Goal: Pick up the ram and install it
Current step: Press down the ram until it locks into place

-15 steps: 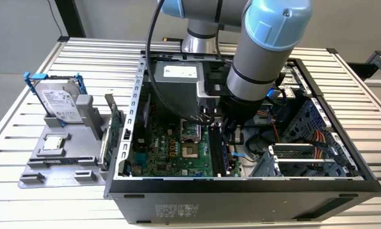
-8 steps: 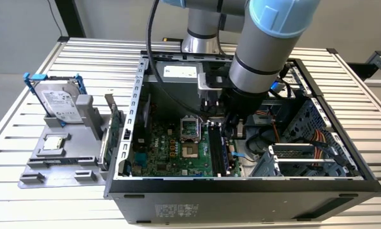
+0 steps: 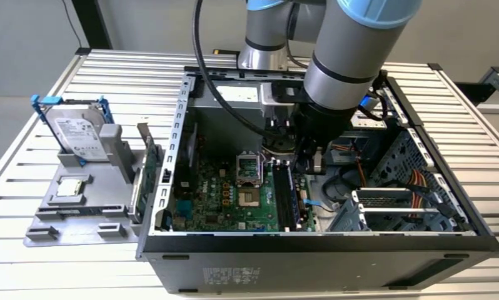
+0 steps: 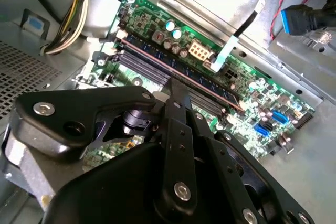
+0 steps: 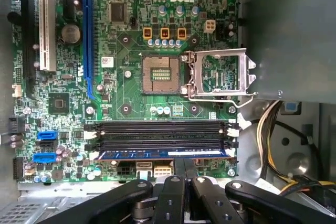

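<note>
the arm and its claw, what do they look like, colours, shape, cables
The arm is a thick silver-grey tube with pale blue joint caps, a dark band around it and a black wrist section lower down. A black cable hangs beside it. The claw is matt black, built from flat linkage bars pinned with round silver screws, with narrow straight fingers.

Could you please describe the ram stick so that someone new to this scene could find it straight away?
Start at the open computer case on the slatted table and find the green motherboard inside. Beside the processor socket run parallel black memory slots. The ram sits in the slot nearest the gripper: a thin blue-green strip, while its neighbours are bare black.
</note>
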